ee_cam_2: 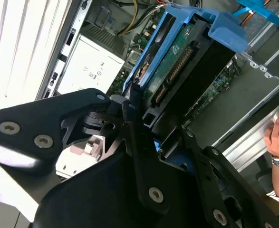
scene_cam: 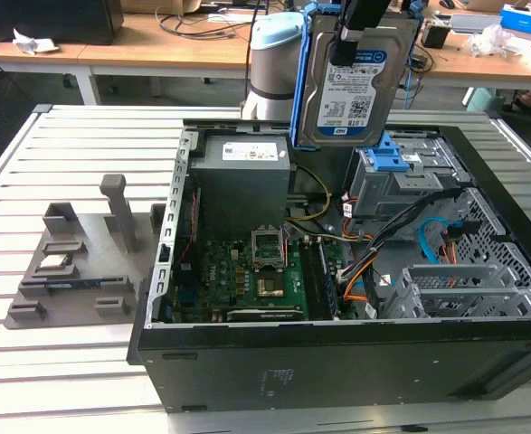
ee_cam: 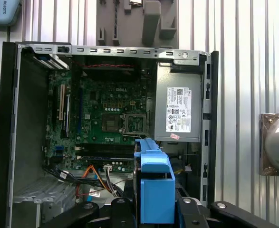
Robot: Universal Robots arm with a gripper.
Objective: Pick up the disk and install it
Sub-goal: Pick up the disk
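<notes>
High over the open black computer case [scene_cam: 337, 371], clamped shut on the flat rectangular silver hard drive [scene_cam: 355, 86] with white-and-blue label and blue plastic bracket; gripped by its upper end in the black claw [scene_cam: 348, 45]; hangs straight down, long axis vertical, label towards the exterior view; poised above the grey metal drive cage [scene_cam: 383, 185], apart from it; not yet seated.

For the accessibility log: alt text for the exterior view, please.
The gripper holds the disk upright, label toward the camera, above the open computer case on a slatted table. A grey parts fixture sits beside the case at the exterior view's left.
</notes>
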